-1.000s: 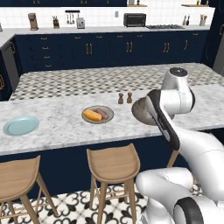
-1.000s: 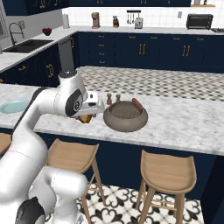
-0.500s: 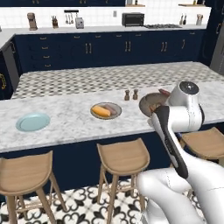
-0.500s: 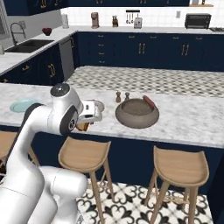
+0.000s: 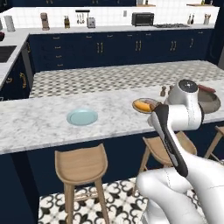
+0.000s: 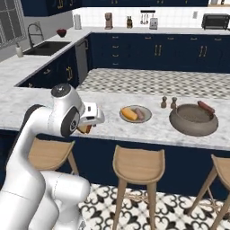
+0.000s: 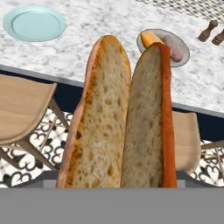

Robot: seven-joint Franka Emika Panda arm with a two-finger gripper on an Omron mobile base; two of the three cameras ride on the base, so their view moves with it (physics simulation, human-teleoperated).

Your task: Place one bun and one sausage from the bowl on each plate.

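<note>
A long split bun [image 7: 118, 113] stands between my fingers and covers the middle of the hand view. My gripper [image 6: 88, 125] is shut on the bun [image 6: 84, 130], held off the counter's near edge, above the stools. The pale blue plate [image 5: 82, 117] [image 7: 34, 23] lies bare on the marble counter. The grey-tan plate [image 6: 135, 113] [image 5: 144, 105] [image 7: 164, 46] carries a bun and a sausage. The dark stone bowl [image 6: 194, 119] [image 5: 209, 98] stands at the right, with a sausage [image 6: 205, 107] resting on its rim.
Two small brown shakers [image 6: 168, 102] [image 7: 212, 33] stand between the tan plate and the bowl. Wooden stools [image 6: 137, 166] [image 5: 81, 164] line the counter's near side below the gripper. Dark cabinets and a back counter with appliances run behind the island.
The whole scene has slid right in both base views: the base has driven left along the counter. The bun stays in my gripper throughout.
</note>
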